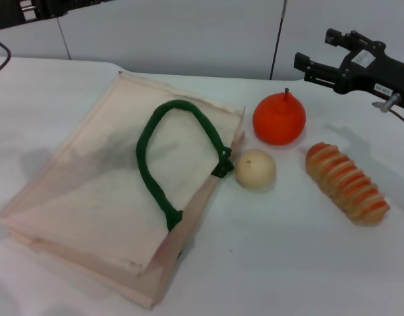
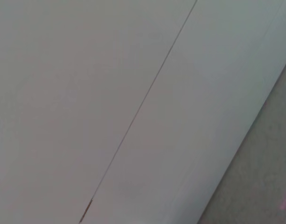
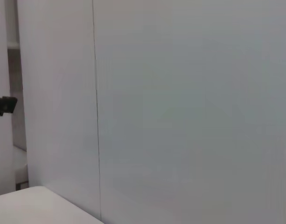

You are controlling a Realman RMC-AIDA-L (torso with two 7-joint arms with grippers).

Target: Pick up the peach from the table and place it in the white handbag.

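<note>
The white handbag (image 1: 89,197) lies flat on the table at the left in the head view, its green rope handle (image 1: 155,164) resting on top. The peach is not in view; no pale pink fruit shows in any frame. My right gripper (image 1: 312,49) hangs above the table at the back right, open and empty, beyond the orange-red fruit. My left arm (image 1: 27,12) is at the top left edge, high behind the bag. Both wrist views show mostly wall panels.
A cream-beige round fruit (image 1: 255,168) sits against the bag's right edge. An orange-red fruit with a stem (image 1: 279,118) is behind it. A striped orange-and-tan oblong item (image 1: 346,183) lies at the right. White table (image 1: 287,263) in front.
</note>
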